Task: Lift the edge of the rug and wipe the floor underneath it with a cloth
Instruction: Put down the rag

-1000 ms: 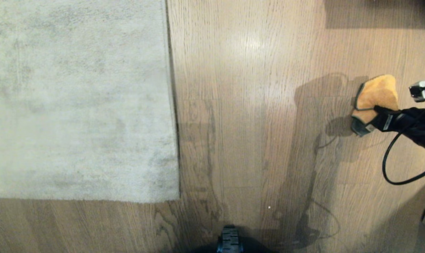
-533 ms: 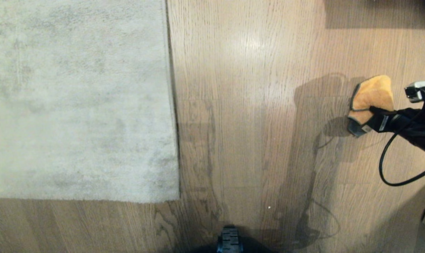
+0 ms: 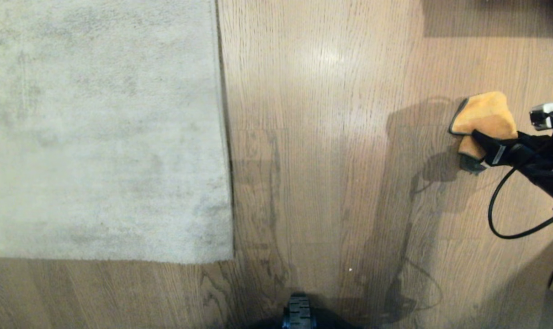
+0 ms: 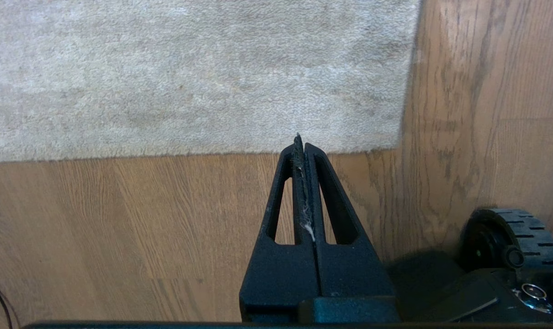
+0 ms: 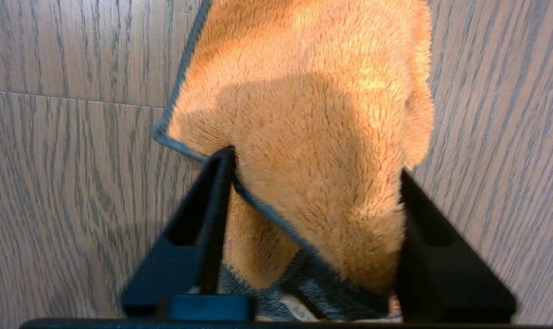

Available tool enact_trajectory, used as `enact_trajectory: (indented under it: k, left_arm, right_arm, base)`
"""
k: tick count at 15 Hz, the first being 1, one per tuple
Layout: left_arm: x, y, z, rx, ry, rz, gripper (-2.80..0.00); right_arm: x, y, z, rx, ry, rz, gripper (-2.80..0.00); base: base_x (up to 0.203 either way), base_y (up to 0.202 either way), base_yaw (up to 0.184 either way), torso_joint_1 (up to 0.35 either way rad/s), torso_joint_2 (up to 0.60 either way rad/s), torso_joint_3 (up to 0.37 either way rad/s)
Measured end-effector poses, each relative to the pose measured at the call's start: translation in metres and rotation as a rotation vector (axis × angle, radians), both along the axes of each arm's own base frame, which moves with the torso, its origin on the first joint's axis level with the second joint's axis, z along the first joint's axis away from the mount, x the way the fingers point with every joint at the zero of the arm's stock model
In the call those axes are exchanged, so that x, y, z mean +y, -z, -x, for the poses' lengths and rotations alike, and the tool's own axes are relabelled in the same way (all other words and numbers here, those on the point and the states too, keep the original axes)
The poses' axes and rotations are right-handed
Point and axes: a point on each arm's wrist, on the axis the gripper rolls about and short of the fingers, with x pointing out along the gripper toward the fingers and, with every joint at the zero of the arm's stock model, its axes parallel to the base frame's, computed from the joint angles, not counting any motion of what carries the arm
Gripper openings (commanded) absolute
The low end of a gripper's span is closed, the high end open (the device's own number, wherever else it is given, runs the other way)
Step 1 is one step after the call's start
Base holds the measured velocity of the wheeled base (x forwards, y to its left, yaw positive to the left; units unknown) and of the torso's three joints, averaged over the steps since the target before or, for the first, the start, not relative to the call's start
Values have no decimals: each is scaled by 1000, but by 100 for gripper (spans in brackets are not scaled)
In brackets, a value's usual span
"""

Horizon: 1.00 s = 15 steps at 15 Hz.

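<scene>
The orange cloth [image 3: 483,119] is bunched on the floor [image 3: 331,137] toward its right edge, well apart from the rug edge [image 3: 225,151]. The right tool [image 5: 311,183] is spread wide around it — soft, light, best pinched mid-fold. The left tool [image 4: 300,148] is shut, empty.

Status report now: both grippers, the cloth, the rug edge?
Left gripper shut, parked. Right gripper open around cloth on floor. Rug edge lies flat. Nothing between.

Warm orange against a lot of beige and brown

The cloth [image 3: 484,116] is fluffy orange-yellow with a dark grey trim, the rug [image 3: 103,132] is mottled grey-beige, and the floor [image 3: 322,151] is light brown wood with dark grain lines and a slight sheen.
</scene>
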Motion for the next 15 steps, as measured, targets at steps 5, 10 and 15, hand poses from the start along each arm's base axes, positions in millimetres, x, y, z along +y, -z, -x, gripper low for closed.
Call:
enact_trajectory:
  k: [5, 10, 15]
  left_arm:
    - [0, 0, 0, 0, 0, 0, -280]
    - [0, 0, 0, 0, 0, 0, -280]
    - [0, 0, 0, 0, 0, 0, -280]
  right_arm:
    - [1, -7, 5, -19, 0, 5, 0]
    - [7, -17, 24, -27, -29, 12, 0]
    - [12, -30, 54, -35, -65, 25, 0]
  base:
    - [0, 0, 0, 0, 0, 0]
    - [0, 0, 0, 0, 0, 0]
    - [0, 0, 0, 0, 0, 0]
